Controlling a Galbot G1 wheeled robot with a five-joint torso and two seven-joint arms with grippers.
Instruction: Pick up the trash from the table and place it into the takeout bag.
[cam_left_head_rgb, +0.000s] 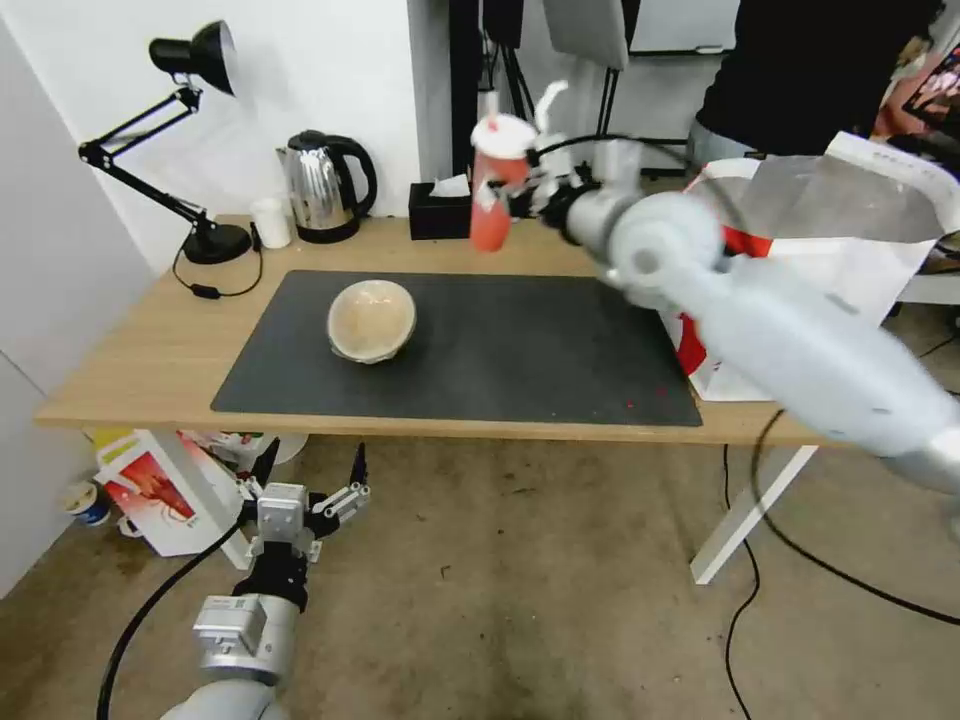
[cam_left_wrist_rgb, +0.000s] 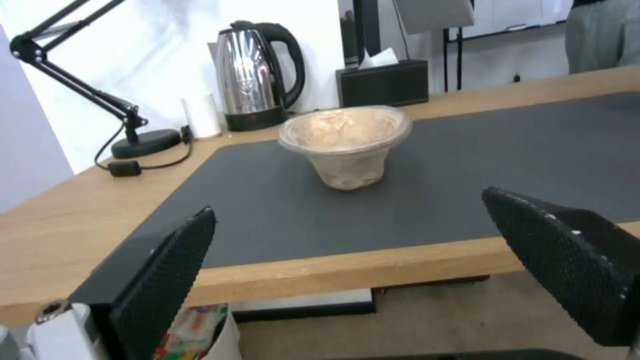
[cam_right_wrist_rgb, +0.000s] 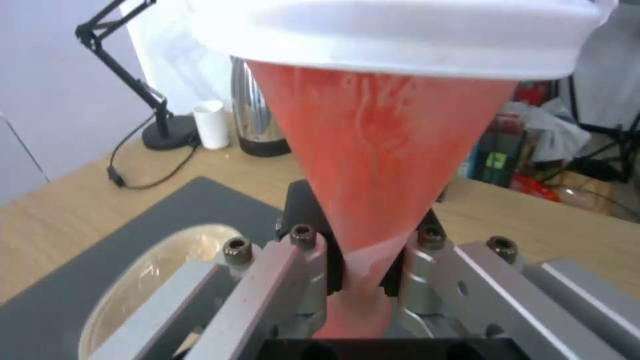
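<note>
The left gripper (cam_left_head_rgb: 312, 470) is held level in front of the table (cam_left_head_rgb: 150, 370), a little above the height of its top, its black fingers (cam_left_wrist_rgb: 167, 270) spread wide apart and holding nothing. On the dark grey mat (cam_left_head_rgb: 500, 350) sits the tan paper bowl (cam_left_head_rgb: 371, 320), upright, its pale crumpled lining showing inside. Farther back, the right gripper (cam_left_head_rgb: 510, 195) holds the red cup (cam_left_head_rgb: 492, 200) in the air above the table's far side, clamped around the cup's narrow lower body, the white lid (cam_left_head_rgb: 503, 135) on top. Behind it along the wall stand a black tissue box (cam_left_head_rgb: 440, 212), a steel kettle (cam_left_head_rgb: 325, 187), a small white cup (cam_left_head_rgb: 270, 222) and a black desk lamp (cam_left_head_rgb: 190, 150). The takeout bag (cam_left_head_rgb: 850, 240) stands open at the table's right end, silver lining showing, partly hidden by the right arm.
</note>
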